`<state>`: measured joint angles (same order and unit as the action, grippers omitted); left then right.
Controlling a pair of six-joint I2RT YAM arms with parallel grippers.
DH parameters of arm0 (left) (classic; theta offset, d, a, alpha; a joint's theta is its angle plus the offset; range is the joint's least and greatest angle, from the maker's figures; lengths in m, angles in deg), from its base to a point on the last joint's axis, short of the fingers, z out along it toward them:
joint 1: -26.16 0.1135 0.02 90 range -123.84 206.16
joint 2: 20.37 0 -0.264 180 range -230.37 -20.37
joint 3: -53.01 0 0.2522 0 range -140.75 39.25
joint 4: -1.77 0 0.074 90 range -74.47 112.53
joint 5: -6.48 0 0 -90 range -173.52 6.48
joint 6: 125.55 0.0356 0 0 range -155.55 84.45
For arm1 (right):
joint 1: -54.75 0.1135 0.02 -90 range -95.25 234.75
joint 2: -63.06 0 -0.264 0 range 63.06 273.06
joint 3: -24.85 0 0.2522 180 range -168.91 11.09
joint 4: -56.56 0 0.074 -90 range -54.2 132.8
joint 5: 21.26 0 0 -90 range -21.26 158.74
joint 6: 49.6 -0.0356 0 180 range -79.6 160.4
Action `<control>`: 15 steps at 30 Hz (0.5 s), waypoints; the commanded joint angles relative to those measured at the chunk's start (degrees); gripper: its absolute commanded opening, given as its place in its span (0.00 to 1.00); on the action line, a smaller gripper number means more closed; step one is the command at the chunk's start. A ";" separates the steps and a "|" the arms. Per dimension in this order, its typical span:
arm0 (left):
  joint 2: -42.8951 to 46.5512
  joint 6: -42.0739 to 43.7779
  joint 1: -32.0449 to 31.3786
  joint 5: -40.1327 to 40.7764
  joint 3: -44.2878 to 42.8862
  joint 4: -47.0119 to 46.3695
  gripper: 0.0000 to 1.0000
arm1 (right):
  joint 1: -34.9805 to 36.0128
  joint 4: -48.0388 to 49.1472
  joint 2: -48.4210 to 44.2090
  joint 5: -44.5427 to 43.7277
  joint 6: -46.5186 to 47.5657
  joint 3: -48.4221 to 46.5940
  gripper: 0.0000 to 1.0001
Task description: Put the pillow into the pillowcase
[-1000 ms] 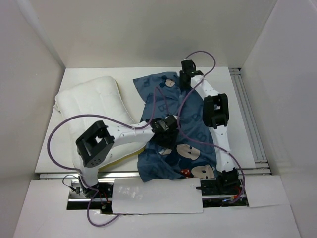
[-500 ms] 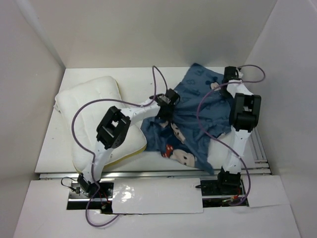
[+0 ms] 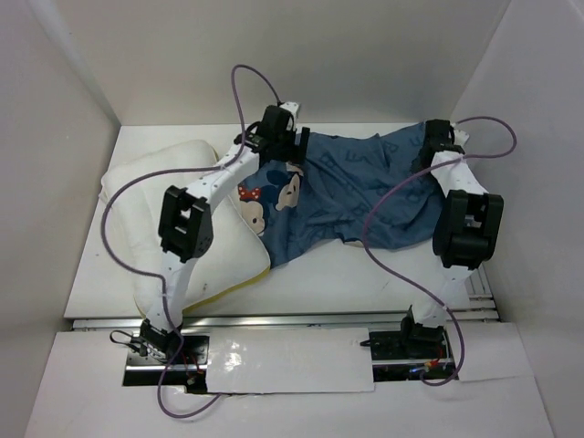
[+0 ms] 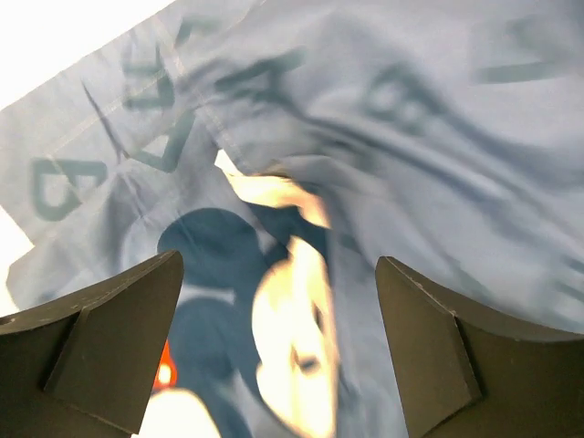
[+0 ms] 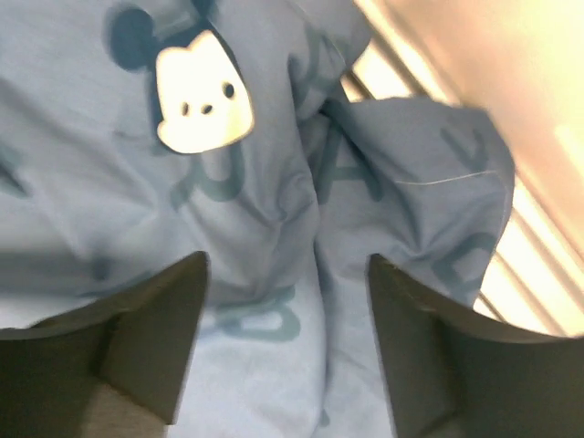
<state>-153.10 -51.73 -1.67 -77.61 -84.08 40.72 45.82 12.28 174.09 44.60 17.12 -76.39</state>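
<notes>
One pillow (image 3: 178,214) sits near-left on the tabletop (image 3: 365,283). One pillowcase (image 3: 365,187) is spread to the right of it, touching its right edge. Two tools at the case's far corners, left tool (image 4: 278,274) and right tool (image 5: 287,265), both spread wide over the fabric, gripping nothing.

From above, even, diffuse light fills the white enclosure, leaving only soft shadows on the table (image 3: 319,269) under the arms. The pillow (image 3: 146,182) nearly washes out against it, and the glossy strip (image 3: 274,360) at the near edge shows faint glare. In the left wrist view the pillowcase (image 4: 411,137) is smeared, probably by motion, and the picture's top-left corner is blown white. The left end effector (image 4: 278,265) is darkly shaded. The right wrist view is soft too, with warm glare at upper right and a fuzzy-edged right end effector (image 5: 287,265).
</notes>
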 commanded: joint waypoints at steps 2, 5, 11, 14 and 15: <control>15.79 1.95 -2.22 -0.55 7.20 -1.90 1.00 | 3.12 -0.68 -8.36 0.05 5.18 0.90 0.83; 22.92 -2.87 -2.83 -1.78 19.58 -1.37 1.00 | 7.06 -0.15 -11.88 0.15 5.63 3.71 0.89; 33.66 -13.51 -7.22 4.35 40.42 2.74 1.00 | 20.22 0.38 -13.64 5.95 4.49 9.95 0.89; 41.56 -16.85 -10.39 9.80 49.83 4.95 1.00 | 28.06 2.47 -14.16 7.79 3.96 15.38 0.89; 42.98 -18.17 -11.01 11.82 50.98 6.70 1.00 | 29.31 3.10 -14.17 7.79 3.95 17.15 0.89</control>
<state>-117.06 -63.77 -10.26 -72.67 -36.76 42.58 70.32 14.31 160.99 49.69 21.38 -63.63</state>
